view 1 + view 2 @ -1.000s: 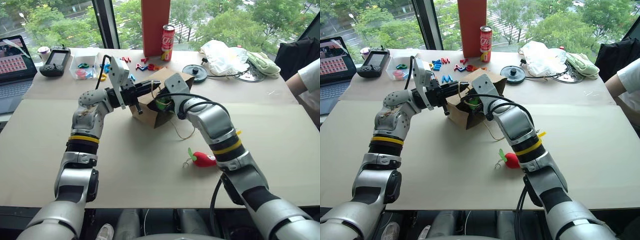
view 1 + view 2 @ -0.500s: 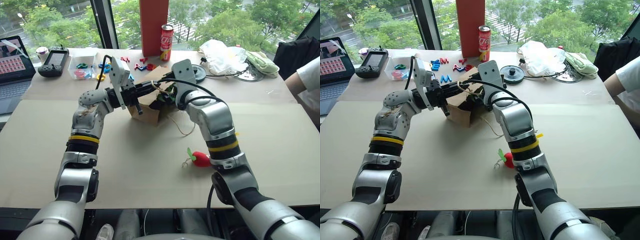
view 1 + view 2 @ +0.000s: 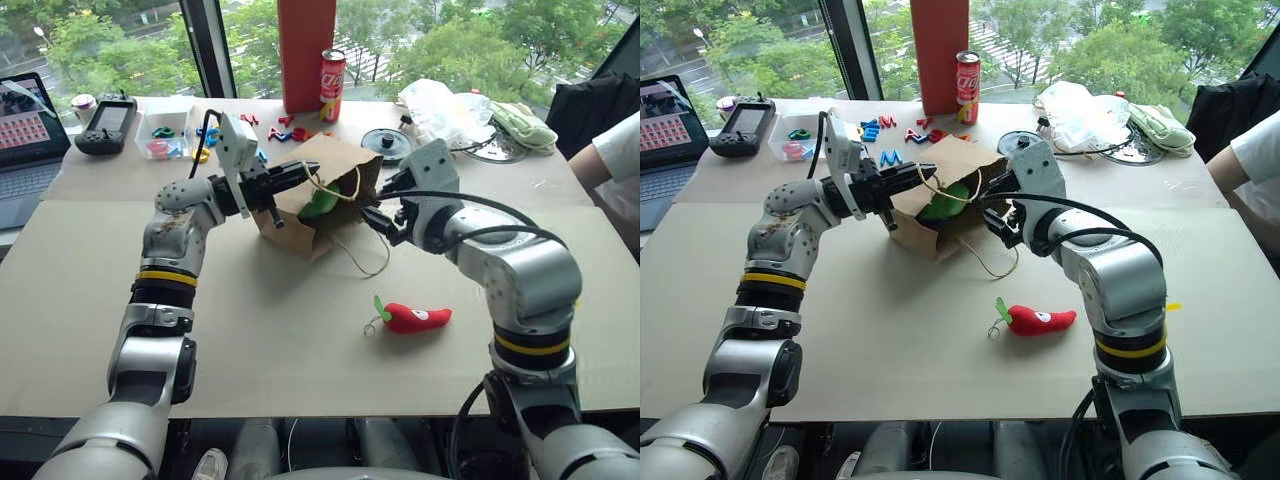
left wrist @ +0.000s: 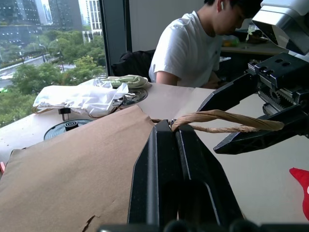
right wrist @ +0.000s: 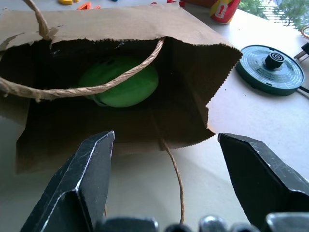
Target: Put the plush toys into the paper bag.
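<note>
Spanning beige table (image 3: 250, 350): window (image 3: 450, 40) behind, laptop (image 3: 30, 140) far-left.

Paper bag (image 5: 111, 29) brown kraft, tan cord handles. Plush inside (image 5: 123, 84) light green. Chili plush (image 3: 415, 318) red, green stem. Gripper fingers (image 5: 82, 181) black.

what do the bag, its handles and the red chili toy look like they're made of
Paper bag: brown kraft paper, matte, with creases and a torn-looking rim. Cord handles: twisted paper twine, judging by the spiral strands. Red chili plush: soft, fuzzy-looking fabric with a green stem, probably stuffed.
</note>
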